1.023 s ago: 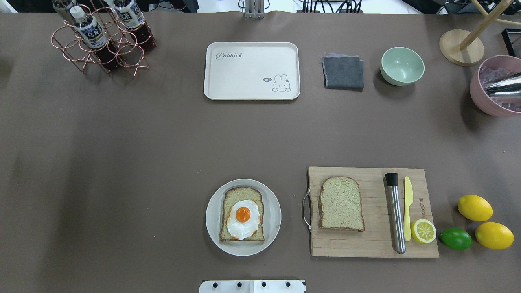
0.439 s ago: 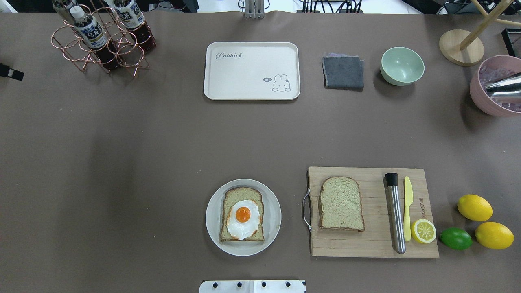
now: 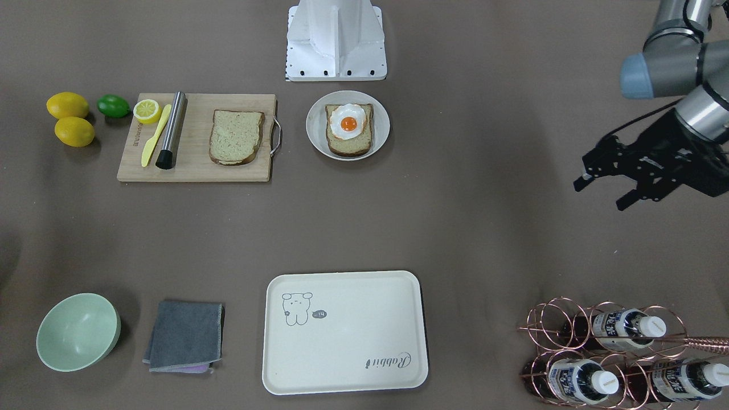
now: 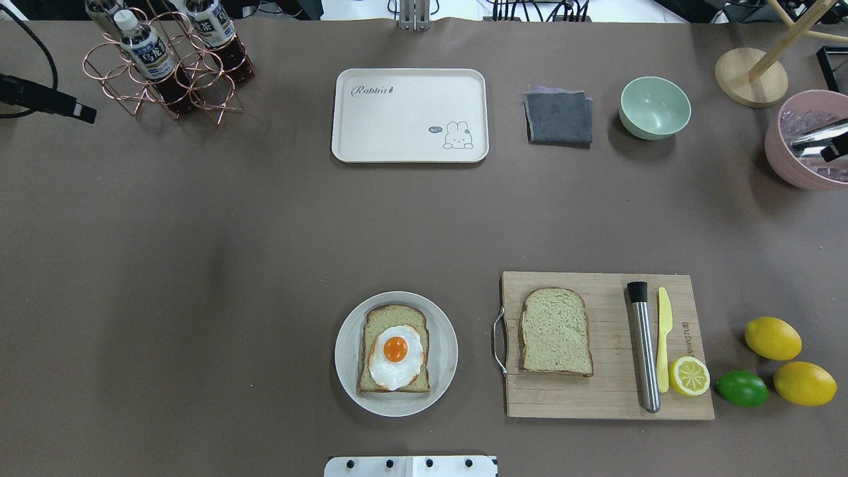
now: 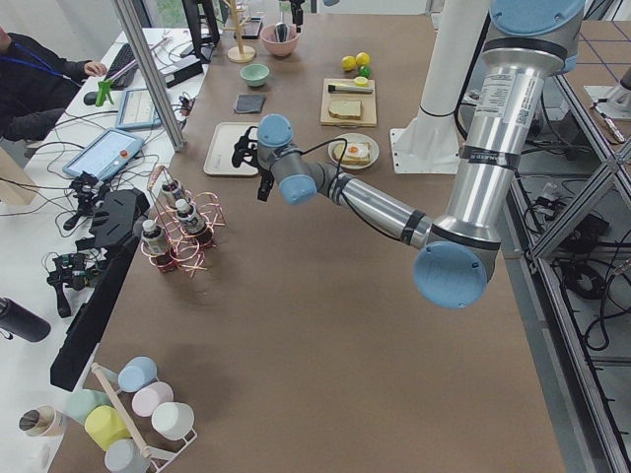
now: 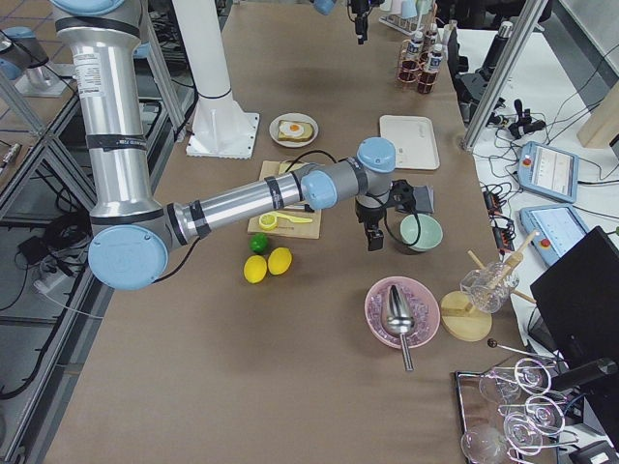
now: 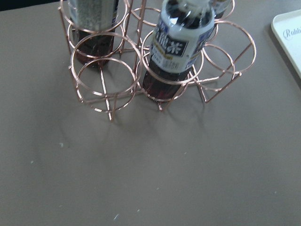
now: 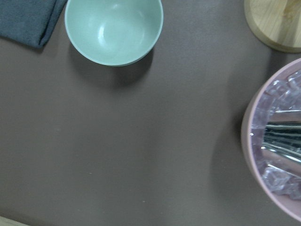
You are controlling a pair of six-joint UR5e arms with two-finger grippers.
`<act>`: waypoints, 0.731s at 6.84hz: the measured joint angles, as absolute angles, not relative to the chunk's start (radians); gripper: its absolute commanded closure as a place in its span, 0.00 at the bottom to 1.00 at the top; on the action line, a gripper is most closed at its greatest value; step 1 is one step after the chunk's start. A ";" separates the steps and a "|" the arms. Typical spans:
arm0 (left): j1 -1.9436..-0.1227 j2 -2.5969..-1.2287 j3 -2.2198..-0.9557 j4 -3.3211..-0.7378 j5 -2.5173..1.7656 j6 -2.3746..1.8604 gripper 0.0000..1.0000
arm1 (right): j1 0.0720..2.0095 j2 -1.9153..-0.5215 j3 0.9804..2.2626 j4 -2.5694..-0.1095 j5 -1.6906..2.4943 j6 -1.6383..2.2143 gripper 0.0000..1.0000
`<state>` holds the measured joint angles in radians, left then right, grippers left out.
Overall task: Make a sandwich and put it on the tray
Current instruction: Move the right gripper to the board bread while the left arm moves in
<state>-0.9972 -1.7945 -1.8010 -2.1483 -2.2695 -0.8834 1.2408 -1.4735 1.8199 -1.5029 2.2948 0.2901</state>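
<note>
One bread slice (image 4: 391, 318) with a fried egg (image 4: 395, 358) on top lies on the round grey plate (image 4: 344, 351) at the near centre. The second slice (image 4: 555, 330) lies alone on the wooden cutting board (image 4: 596, 397) to its right. The cream tray (image 4: 409, 116) stands bare at the far centre. My left gripper (image 3: 599, 195) is open and empty, in the air at the far left beside the bottle rack (image 4: 162, 63). My right gripper (image 6: 374, 237) hovers near the green bowl (image 4: 654, 107); only its tip shows at the overhead view's right edge (image 4: 835, 151), but it is open and empty.
On the board lie a steel muddler (image 4: 644, 348), a yellow knife (image 4: 664, 338) and a lemon half (image 4: 689, 375). Two lemons (image 4: 772, 338) and a lime (image 4: 742, 388) sit to its right. A grey cloth (image 4: 560, 118), a pink bowl with a scoop (image 4: 795, 165) and a wooden stand (image 4: 750, 76) stand at the far right.
My left gripper has come into the overhead view from the left edge, moving right. A tip of the right gripper has appeared at the right edge. The bread, egg and tray have not moved.
</note>
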 measured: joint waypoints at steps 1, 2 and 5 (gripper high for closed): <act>-0.926 -1.810 -1.829 -2.140 -2.220 -0.963 0.01 | 1.193 -1.472 1.861 -1.499 2.295 0.415 0.00; -0.872 -1.830 -1.841 -2.137 -2.195 -1.031 0.01 | 1.141 -1.473 1.898 -1.472 2.291 0.547 0.02; -0.763 -1.844 -1.871 -2.135 -2.097 -1.155 0.01 | 0.953 -1.488 1.944 -1.264 2.232 0.947 0.03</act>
<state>-0.7632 -1.8437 -1.8709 -2.1351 -2.0971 -1.1551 0.9531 -1.4879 1.9438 -1.2637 2.2315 0.9466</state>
